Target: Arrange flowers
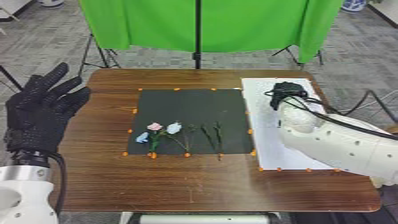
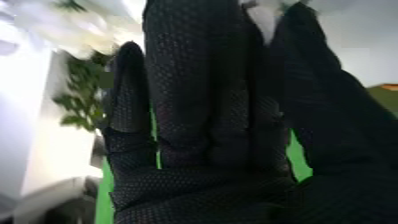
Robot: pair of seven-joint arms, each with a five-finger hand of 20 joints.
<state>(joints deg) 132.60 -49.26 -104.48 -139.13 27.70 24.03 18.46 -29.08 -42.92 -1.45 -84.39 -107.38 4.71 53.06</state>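
Right hand [image 1: 289, 93], one, closest to the lens in right wrist view, open, with straight fingers pointing up; in head view, over far part of white sheet. Can't tell what pale bit between fingertips and thumb tip is. Flowers: three with blooms, lying on dark mat toward near edge and left part: one pink bloom [image 1: 155, 126], one white bloom [image 1: 174, 128] just beside to the right, one pale blue bloom [image 1: 142, 137] nearer and left. Right of those, two thin green stems [image 1: 218, 135], side by side, pointing toward near edge; too small to tell tips. Under all of it, one dark mat [image 1: 191, 107]. Just beside, on right, one white sheet [image 1: 264, 125], with four orange markers [image 1: 308, 170] along near edge. Under both, one brown table [image 1: 178, 190]. One left hand [image 1: 40, 107], raised at table's left side, well apart from flowers, open with spread fingers. Beyond table, one green cloth [image 1: 151, 25], one black pole [image 1: 198, 25] in front. In right wrist view, blurred white blossoms [image 2: 98, 30] and green leaves [image 2: 84, 95] beside glove, can't count
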